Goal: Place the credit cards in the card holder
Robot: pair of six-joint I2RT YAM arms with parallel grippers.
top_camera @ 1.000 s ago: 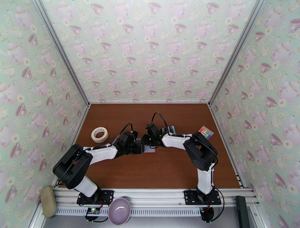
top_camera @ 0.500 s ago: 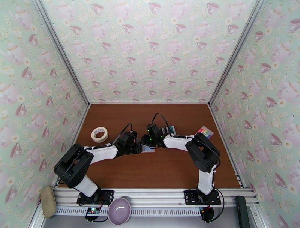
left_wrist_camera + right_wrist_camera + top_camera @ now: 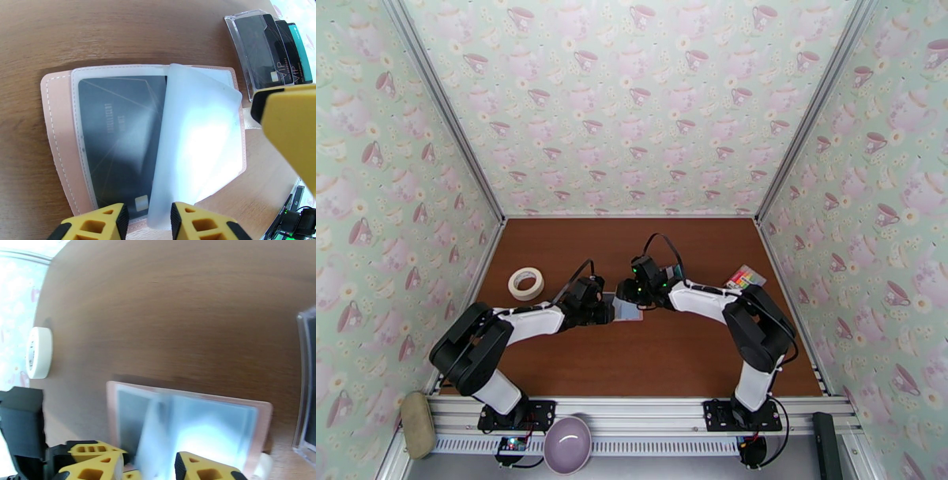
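Pink card holder (image 3: 59,130) open on the counter (image 3: 118,31), dark credit card (image 3: 114,138) inside; left end effector (image 3: 148,215) and right end effector (image 3: 149,464) both slightly parted around its clear flap (image 3: 197,138).

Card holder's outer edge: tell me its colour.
The card holder is pale pink with white stitching; the left wrist view shows it best.

Bright even light, glare on card holder (image 3: 201,134), right-wrist blur
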